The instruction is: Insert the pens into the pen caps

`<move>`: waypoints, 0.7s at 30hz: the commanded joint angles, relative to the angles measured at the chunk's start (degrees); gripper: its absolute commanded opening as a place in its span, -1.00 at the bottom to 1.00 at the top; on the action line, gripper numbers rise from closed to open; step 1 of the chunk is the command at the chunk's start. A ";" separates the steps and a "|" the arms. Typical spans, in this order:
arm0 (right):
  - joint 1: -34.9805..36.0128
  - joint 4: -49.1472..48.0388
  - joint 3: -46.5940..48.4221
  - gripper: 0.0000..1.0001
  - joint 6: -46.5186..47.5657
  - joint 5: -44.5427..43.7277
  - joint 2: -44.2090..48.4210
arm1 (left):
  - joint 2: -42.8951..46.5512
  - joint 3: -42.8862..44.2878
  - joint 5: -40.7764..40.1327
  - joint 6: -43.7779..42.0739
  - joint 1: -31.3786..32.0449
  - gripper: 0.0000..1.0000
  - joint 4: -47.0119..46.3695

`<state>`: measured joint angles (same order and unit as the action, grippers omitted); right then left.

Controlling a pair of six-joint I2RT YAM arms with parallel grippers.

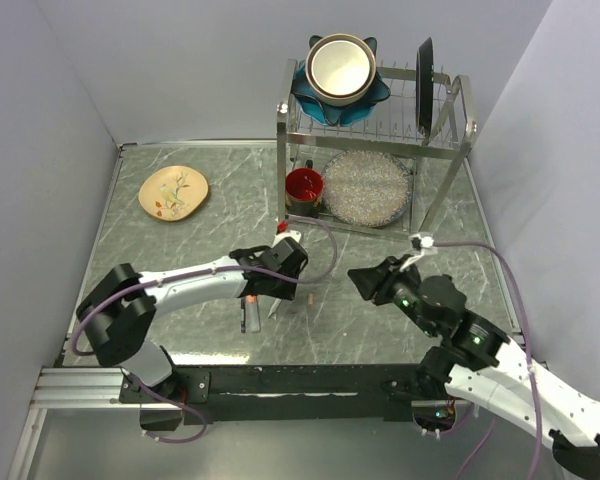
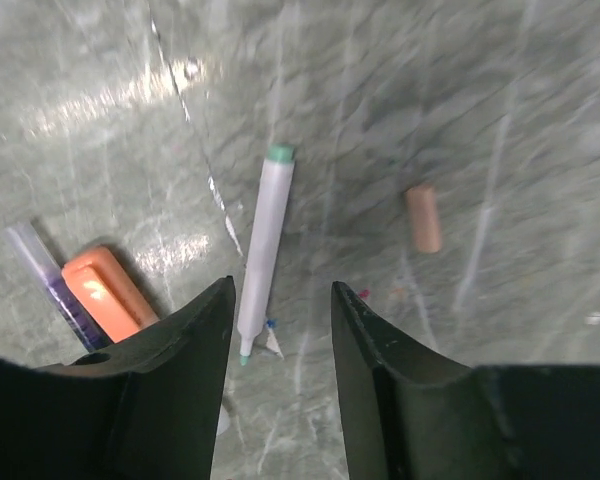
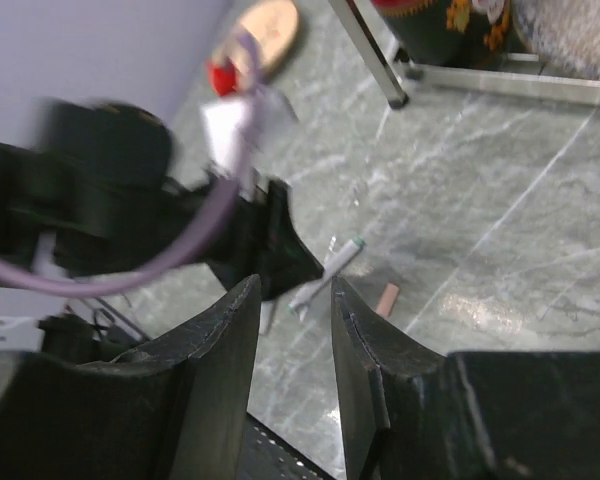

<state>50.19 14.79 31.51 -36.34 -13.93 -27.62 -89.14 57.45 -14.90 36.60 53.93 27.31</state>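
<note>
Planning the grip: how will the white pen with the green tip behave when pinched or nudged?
Probably stiff and light: the white pen is a thin, straight tube. Round and lying flat on the smooth table, it may roll if nudged sideways.

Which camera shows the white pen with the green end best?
The left wrist view: the white pen lies almost whole and close up, green end clear. The right wrist view shows it small and partly covered. The top view shows barely a pale sliver of it.

Marbled table (image 1: 400,300): beige plate (image 1: 173,191) toward the far-left corner, dish rack (image 1: 281,165) at the far edge, white pen (image 2: 261,260) and salmon cap (image 2: 423,217) toward the near edge.
</note>
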 commanded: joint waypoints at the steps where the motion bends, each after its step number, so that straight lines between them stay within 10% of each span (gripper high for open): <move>1: -0.36 2.44 -0.57 -0.16 0.30 -2.50 5.02 | -2.08 0.21 -2.68 -0.92 1.09 -0.07 1.87; 21: -0.36 3.41 -1.01 -0.16 0.39 -2.68 9.78 | -6.92 -4.01 -1.45 2.07 1.61 -0.35 2.22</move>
<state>50.19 18.79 31.38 -36.34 -15.51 -18.33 -95.50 55.09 -16.99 37.78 55.00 29.58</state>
